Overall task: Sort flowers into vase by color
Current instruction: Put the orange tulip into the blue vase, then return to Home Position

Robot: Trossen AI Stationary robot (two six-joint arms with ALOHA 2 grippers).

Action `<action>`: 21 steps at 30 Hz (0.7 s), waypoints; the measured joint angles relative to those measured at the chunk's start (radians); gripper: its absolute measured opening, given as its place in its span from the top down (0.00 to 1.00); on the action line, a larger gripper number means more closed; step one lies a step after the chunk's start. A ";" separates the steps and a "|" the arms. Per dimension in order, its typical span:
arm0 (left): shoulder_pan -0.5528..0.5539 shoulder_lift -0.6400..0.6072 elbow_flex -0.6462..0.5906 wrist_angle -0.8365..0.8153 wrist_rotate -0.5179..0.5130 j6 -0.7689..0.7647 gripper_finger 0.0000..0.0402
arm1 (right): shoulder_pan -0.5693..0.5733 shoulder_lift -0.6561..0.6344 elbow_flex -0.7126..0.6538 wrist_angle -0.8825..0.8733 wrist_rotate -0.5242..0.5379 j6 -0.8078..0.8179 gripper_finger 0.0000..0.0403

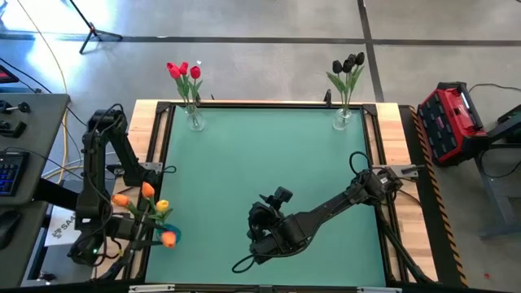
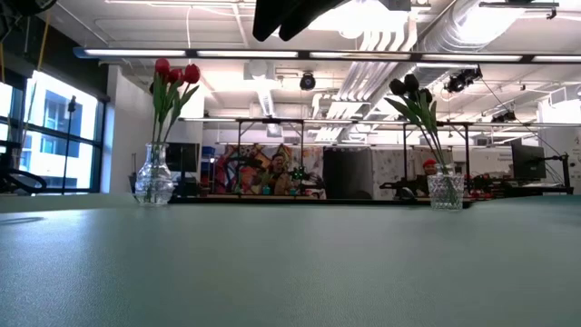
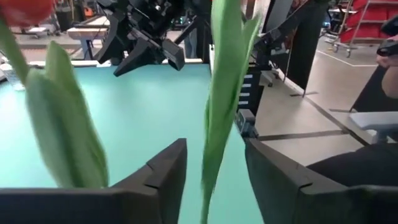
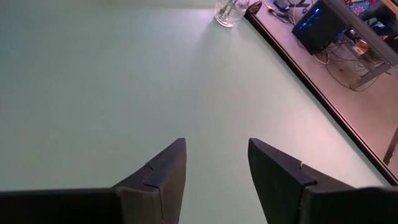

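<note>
Two dark, angular fingers of the left gripper (image 3: 214, 180) stand apart with a flat green tulip stem (image 3: 221, 93) running between them; contact cannot be confirmed. This gripper sits off the table's left edge, among the orange and yellow tulips (image 1: 146, 205). Right gripper (image 4: 214, 177) hangs over the smooth teal mat (image 1: 269, 163) near the front centre, fingers spread, holding nothing. Red tulips (image 1: 184, 73) stand in a clear glass vase (image 1: 195, 120) at the rear left; black tulips (image 1: 348, 63) occupy a second glass vase (image 1: 343, 120) at the rear right.
</note>
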 joint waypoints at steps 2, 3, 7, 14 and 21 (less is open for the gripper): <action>0.000 0.000 0.012 0.001 0.008 0.000 0.60 | 0.000 0.000 0.000 -0.003 0.000 0.000 0.60; 0.000 -0.001 0.021 0.000 0.010 0.000 0.59 | 0.000 0.000 0.000 -0.004 0.000 0.000 0.60; 0.000 -0.007 0.079 0.001 0.009 0.065 0.58 | 0.000 0.000 0.000 0.000 0.003 0.018 0.60; 0.015 -0.019 0.185 0.000 0.005 0.199 0.58 | -0.001 0.066 0.002 0.011 0.006 0.118 0.60; 0.045 -0.049 0.327 0.001 -0.001 0.344 0.58 | -0.005 0.147 0.001 0.085 -0.063 0.165 0.60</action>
